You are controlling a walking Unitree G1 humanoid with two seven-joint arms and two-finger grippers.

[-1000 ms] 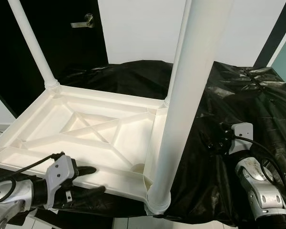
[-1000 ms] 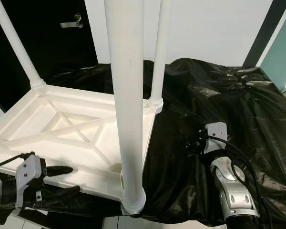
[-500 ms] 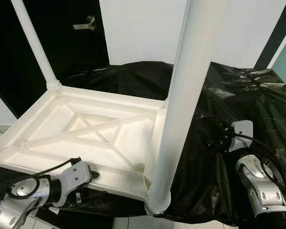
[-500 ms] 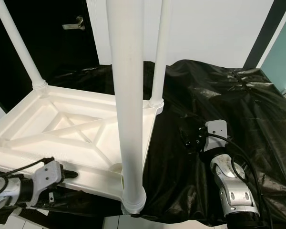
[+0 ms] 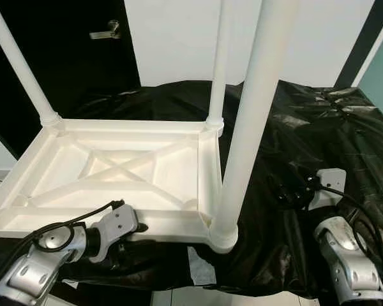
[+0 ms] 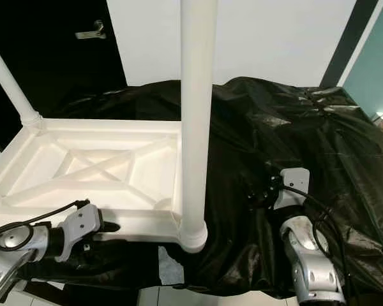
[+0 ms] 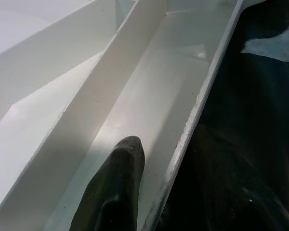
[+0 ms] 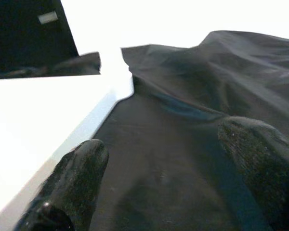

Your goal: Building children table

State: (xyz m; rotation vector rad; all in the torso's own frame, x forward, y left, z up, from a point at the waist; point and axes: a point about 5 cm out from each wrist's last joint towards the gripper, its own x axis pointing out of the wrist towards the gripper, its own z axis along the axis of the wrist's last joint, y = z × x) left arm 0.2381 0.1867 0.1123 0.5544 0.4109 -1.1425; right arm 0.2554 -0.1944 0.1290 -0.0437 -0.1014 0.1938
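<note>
White plastic children's table is lying upside down on a surface draped in black plastic sheeting, its ribbed underside being shown upward and three legs being seen standing from its corners: the near leg, a far leg behind it, and a third leg at the far left corner. All three legs are being cut off by the top edge of the head views, so their ends cannot be seen, and the table's near left corner is being cropped by the frame edge. The left gripper is being held at the table's near rim; one black finger is being pressed into the channel just inside that rim, while the other finger is being hidden beneath the edge, so the rim is being taken as clamped between them, though the lower contact cannot be made out. The right gripper is being held low over the sheeting, just beside the table's right edge and not touching it; its fingers are being kept spread apart with nothing between them, and they are hard to separate from the dark sheeting in the head views. A pale patch is being glimpsed beneath the near corner, too unclear to identify. A dark door with a lever handle is being seen behind.
</note>
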